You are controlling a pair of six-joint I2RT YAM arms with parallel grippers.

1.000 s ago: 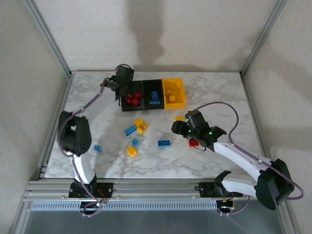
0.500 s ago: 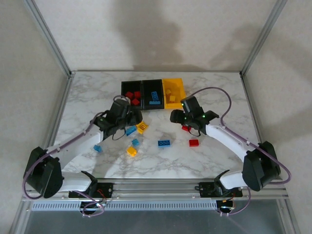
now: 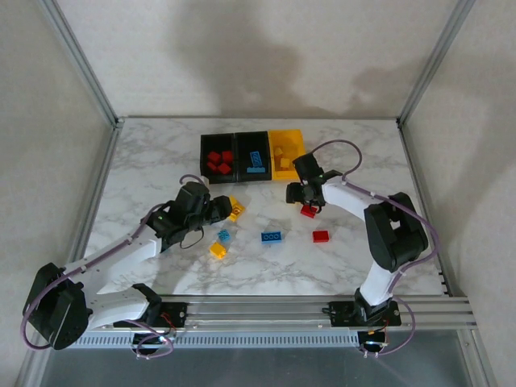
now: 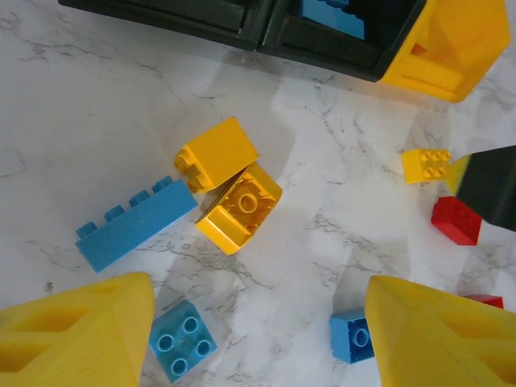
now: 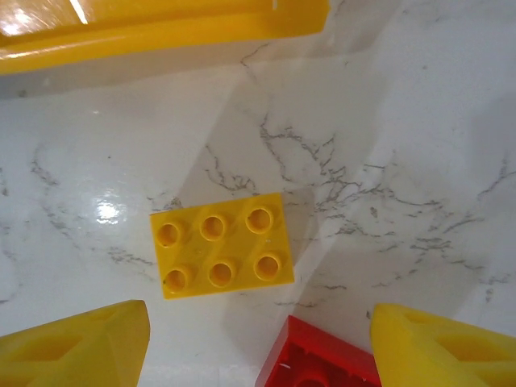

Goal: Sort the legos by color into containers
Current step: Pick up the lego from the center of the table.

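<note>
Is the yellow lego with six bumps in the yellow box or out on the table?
Out. The yellow six-stud plastic brick lies studs-up on the white marble table, outside the yellow-orange plastic bin.

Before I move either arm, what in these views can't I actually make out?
Right wrist view: red brick cut off by the bottom edge; size unclear.
Left wrist view: blue brick partly behind a finger of the left pincer.
Left wrist view: black bins cut by the top edge; contents mostly unseen.
Top view: yellow bricks in the yellow bin too small to count.
</note>
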